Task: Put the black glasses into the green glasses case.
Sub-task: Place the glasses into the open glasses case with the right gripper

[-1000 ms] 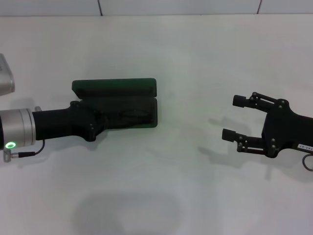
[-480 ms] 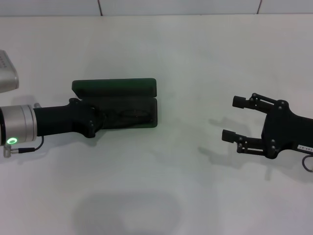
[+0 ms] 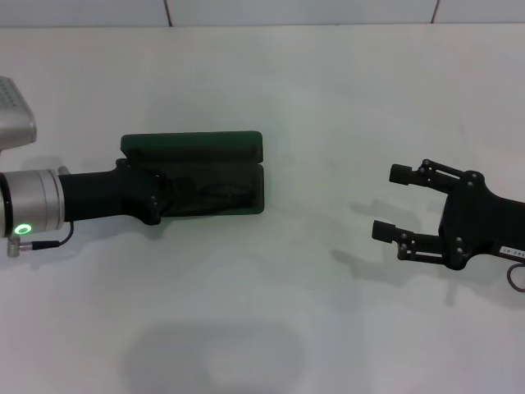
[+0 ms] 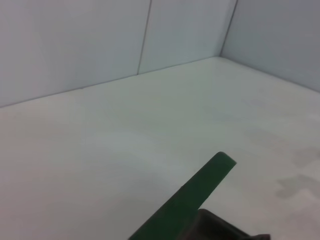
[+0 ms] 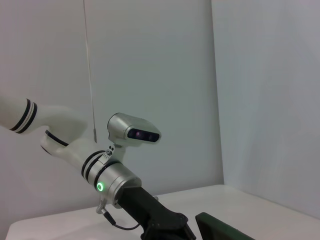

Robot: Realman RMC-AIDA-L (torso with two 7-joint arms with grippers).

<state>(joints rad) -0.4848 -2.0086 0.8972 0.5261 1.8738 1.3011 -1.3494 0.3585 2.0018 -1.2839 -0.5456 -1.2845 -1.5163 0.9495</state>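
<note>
Left end effector (image 3: 164,197) over green glasses case (image 3: 197,148) — grip unclear; right end effector (image 3: 392,201) released.

Left arm reaching in level and low from the left edge of the head view: silver wrist cuff (image 3: 34,205) with a lit green ring (image 3: 22,229), thin cable looped beneath, black forearm housing ahead of it. Left gripper (image 3: 176,195) at the far end, black against dark, fingers not made out. Same arm caught from the right wrist view: white banded links, silver camera pod (image 5: 134,131) above the cuff. Right gripper (image 3: 392,201) well apart, pointing toward the left gripper, held level, two black fingers (image 3: 404,172) spread wide, with nothing between them.
</note>
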